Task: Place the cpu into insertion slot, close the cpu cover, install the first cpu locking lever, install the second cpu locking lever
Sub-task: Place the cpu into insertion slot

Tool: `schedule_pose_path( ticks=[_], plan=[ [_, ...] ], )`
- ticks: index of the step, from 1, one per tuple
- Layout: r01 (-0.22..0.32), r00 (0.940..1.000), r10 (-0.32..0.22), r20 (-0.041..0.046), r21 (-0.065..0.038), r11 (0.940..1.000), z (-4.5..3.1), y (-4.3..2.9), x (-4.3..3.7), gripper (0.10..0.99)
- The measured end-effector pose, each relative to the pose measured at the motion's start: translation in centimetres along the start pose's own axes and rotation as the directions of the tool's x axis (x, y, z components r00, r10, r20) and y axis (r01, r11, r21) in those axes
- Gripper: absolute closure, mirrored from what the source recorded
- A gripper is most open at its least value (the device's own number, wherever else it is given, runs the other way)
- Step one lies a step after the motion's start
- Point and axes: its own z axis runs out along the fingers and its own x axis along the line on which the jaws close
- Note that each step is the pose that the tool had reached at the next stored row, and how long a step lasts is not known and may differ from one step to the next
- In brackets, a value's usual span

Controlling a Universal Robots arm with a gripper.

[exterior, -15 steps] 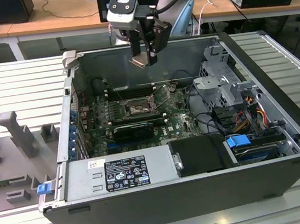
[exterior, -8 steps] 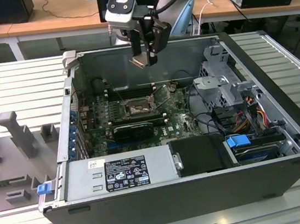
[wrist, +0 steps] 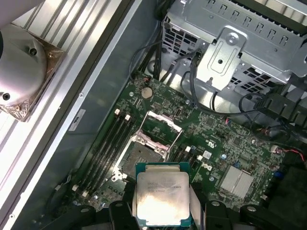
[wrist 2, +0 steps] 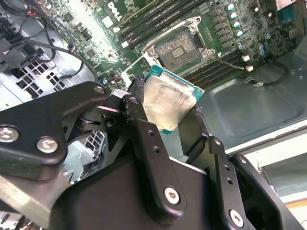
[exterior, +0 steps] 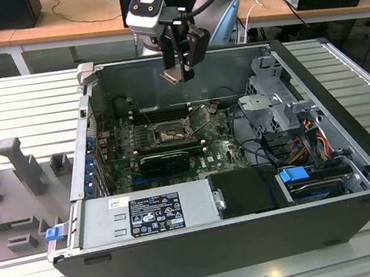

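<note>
my end effector (exterior: 179,78) is clamped on the cpu (wrist: 161,196) by its edges, high over the open case. the slot (wrist: 138,157) lies well below it, cover (wrist: 165,120) raised. i judge a skewed grip could land the cpu crooked and bend the socket pins.

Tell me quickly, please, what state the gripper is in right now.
Gripper: holding the cpu by its edges; the chip is not yet in the insertion slot.
</note>
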Motion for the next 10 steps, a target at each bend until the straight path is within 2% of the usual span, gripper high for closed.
schedule_pose_path(
  ticks=[10],
  plan=[
    [-0.067, 0.9977, 0.067, 0.0058, -0.002, 0.9977, 0.0, 0.0, 0.0, 0.557]
  ],
)
